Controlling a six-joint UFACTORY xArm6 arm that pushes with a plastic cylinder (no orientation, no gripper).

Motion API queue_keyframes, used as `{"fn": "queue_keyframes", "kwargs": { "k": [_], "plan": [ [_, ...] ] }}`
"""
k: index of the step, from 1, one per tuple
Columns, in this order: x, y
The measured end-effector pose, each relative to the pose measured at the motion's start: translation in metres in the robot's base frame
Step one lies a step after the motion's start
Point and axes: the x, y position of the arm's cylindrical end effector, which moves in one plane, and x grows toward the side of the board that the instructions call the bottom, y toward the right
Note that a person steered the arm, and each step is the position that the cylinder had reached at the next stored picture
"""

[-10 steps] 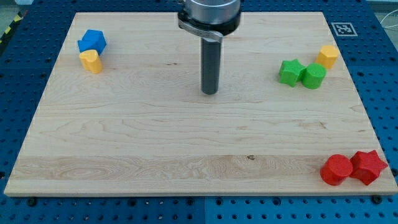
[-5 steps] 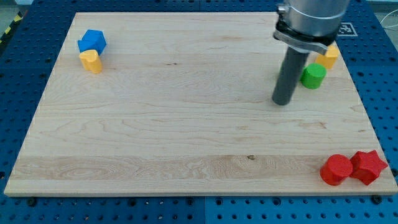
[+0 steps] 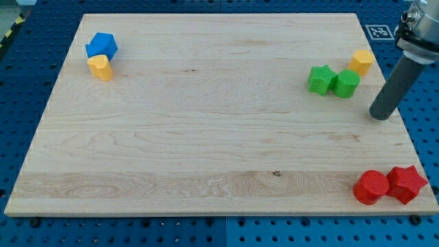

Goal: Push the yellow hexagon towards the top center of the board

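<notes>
No pincer is fitted; tip point(image 3: 379, 116) is set at the surface's point(image 3: 206, 137) right edge, below the hexagon point(image 3: 361, 61). Risk is noted: a leftward push could carry it into the adjacent green blocks point(image 3: 333, 80), diverting it from top centre.

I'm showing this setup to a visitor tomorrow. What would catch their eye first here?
Probably my tip, the dark rod's end near the board's right edge, just right of the two touching green blocks and below the yellow hexagon. Next, the red pair in the bottom right corner, and the blue block with a yellow block at top left.
</notes>
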Motion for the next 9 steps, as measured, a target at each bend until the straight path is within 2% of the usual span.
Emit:
{"fn": "queue_keyframes", "kwargs": {
  "k": [2, 4, 9],
  "plan": [
    [-0.054, 0.013],
    [-0.089, 0.027],
    [-0.097, -0.052]
  ]
}}
